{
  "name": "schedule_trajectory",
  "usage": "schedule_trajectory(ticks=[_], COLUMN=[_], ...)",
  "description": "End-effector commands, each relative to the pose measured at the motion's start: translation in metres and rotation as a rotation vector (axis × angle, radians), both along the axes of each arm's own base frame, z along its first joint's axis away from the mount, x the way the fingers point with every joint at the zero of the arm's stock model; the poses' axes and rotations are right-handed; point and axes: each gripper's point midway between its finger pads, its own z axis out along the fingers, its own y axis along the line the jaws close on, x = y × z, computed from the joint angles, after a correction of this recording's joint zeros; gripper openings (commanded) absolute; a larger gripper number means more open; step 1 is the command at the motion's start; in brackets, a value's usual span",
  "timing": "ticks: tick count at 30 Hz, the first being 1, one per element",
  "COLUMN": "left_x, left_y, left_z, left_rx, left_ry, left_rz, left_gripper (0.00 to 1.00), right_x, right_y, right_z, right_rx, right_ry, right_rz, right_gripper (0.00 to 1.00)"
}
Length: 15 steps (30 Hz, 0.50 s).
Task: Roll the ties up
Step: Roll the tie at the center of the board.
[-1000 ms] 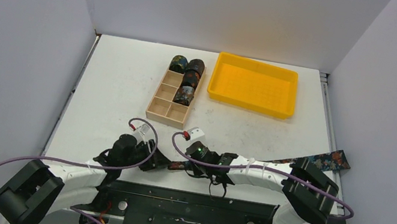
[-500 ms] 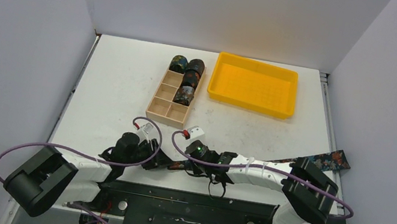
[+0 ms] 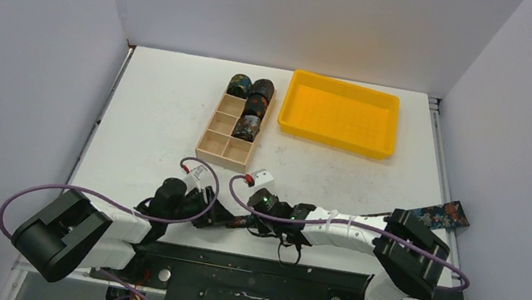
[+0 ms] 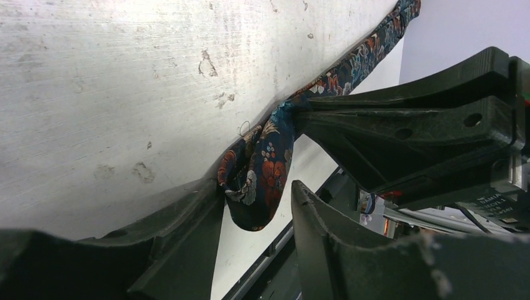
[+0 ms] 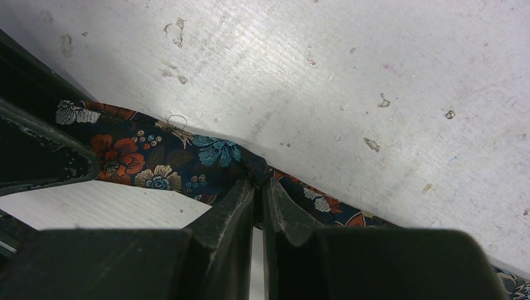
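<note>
Overhead only: loose tie (image 3: 444,213) runs along the near table (image 3: 162,116) edge, rolled ties (image 3: 259,93) in wooden box (image 3: 215,141). Wrist views: right gripper (image 5: 259,181) pinches it; left gripper (image 4: 256,187) jaws apart around its folded end.

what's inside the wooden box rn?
Four rolled ties sit in the far compartments of the wooden box: one in the left column, three in the right. The nearer compartments show bare wood. Anything beneath the rolls is covered.

Floral cloth tie (image 4: 265,165), scuffed matt table (image 4: 94,81), smooth plastic tray (image 3: 334,139), pale wood box (image 3: 212,143)
</note>
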Motion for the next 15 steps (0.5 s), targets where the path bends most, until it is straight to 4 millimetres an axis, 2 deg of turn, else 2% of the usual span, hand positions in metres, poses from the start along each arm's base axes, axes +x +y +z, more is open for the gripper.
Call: schedule_trajectory(ticks=[1,3,11,12,15], left_x=[-0.017,-0.019,-0.020,-0.020,-0.017], left_y=[0.009,0.009,0.006,0.006,0.006], left_z=[-0.020,-0.020,-0.018,-0.018,-0.016], left_rx=[0.062,0.064,0.046,0.045,0.041], left_ry=[0.045,0.048,0.042,0.042,0.038], left_rz=[-0.039,-0.045,-0.060,-0.058,-0.045], left_gripper=[0.43,0.39,0.02,0.00,0.00], right_x=[0.007,0.007,0.007,0.006,0.009], right_y=[0.006,0.006,0.005,0.005,0.011], right_z=[0.003,0.003,0.001,0.004,0.033], right_rx=[0.024,0.026,0.029,0.035,0.104], right_ry=[-0.032,-0.035,-0.032,-0.032,-0.061], right_rz=[-0.026,-0.030,-0.041,-0.042,-0.045], right_gripper=[0.09,0.09,0.10,0.14,0.49])
